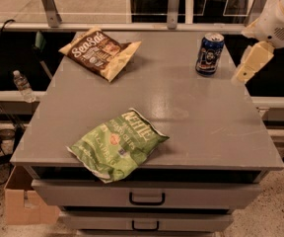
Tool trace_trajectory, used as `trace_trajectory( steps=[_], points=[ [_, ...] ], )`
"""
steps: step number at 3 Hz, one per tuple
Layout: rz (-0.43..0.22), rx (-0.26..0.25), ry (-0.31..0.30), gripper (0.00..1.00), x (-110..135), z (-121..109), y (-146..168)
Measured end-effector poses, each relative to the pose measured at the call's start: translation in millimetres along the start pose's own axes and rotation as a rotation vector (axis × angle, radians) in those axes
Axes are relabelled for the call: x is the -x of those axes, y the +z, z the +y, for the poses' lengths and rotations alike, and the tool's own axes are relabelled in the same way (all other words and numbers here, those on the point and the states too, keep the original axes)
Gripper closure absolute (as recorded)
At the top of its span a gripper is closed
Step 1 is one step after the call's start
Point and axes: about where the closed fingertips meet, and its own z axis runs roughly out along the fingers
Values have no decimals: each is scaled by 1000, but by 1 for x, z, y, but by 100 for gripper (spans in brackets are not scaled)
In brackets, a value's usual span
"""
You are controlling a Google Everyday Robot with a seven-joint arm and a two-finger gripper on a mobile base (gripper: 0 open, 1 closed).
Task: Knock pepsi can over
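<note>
Standing upright near the far right corner of the grey table, the small dark-blue metal pepsi can is not yet knocked over.
The cream-coloured gripper hangs over the right edge, near the can but apart from it, with nothing visibly held; its opening width cannot be determined.

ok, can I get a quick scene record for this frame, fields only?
pepsi can: upright, far right part of the table
gripper: right of the can, apart from it, by the table's right edge
brown chip bag: far left, lying flat
green chip bag: front edge, left of centre, lying flat
task state: can not yet knocked over
</note>
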Motion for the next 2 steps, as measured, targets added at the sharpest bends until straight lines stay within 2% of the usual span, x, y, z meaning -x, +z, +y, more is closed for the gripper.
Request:
trace_trajectory(
  steps=[1, 2],
  points=[
    [-58, 1, 90, 0, 2, -47, 41],
    [-108, -13, 196, 0, -2, -77, 65]
  ],
)
